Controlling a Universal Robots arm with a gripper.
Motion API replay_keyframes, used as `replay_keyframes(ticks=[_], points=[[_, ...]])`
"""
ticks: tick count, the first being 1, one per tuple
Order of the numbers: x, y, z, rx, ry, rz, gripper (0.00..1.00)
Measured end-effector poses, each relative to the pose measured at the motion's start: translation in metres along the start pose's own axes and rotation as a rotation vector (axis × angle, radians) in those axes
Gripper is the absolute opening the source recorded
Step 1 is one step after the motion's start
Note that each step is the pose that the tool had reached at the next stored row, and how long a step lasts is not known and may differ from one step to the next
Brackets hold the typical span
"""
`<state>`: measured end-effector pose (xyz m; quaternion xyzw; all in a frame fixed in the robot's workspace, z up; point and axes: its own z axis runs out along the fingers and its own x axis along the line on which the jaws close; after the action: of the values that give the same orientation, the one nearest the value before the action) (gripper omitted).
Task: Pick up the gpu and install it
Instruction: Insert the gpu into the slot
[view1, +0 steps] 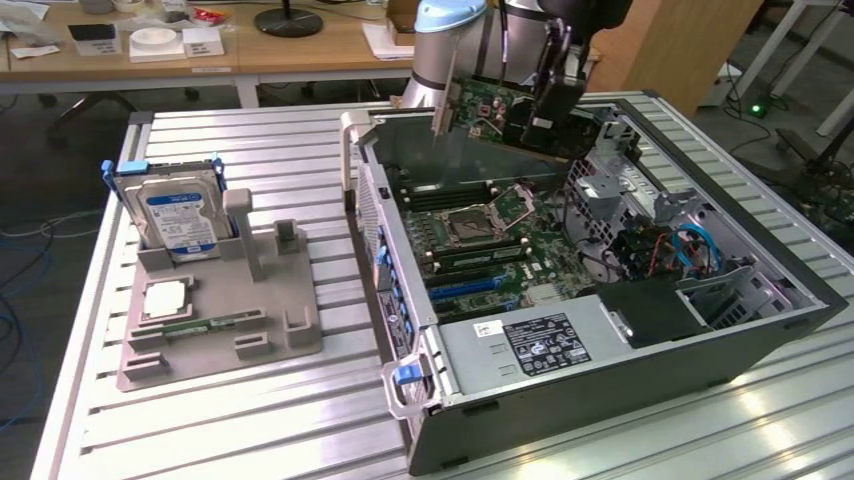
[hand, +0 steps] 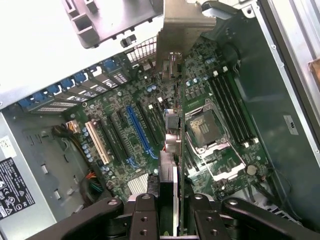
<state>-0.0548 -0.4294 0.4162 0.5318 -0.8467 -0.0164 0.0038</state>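
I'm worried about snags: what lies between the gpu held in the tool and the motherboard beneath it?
Only open air: in the exterior view the gpu, gripped by the tool, hangs above the motherboard with nothing in the gap.

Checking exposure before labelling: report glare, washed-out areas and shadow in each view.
Exterior view: light glares off the ribbed silver metal table beside the open dark computer case; the green motherboard inside is evenly lit. Wrist view: the table outside the case is washed out white; the thin green-and-black gpu card in the black gripper is evenly lit.
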Motion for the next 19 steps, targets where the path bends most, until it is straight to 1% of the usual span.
replay_keyframes(ticks=[6, 13, 19], points=[[0.0, 0.0, 0.0, 0.0003, 0.0012, -0.048, 0.27], [0.0003, -0.0002, 0.0, 0.0037, 0.0013, -0.111, 0.27], [0.001, -0.0004, -0.0001, 0.0059, 0.0015, -0.149, 0.27]])
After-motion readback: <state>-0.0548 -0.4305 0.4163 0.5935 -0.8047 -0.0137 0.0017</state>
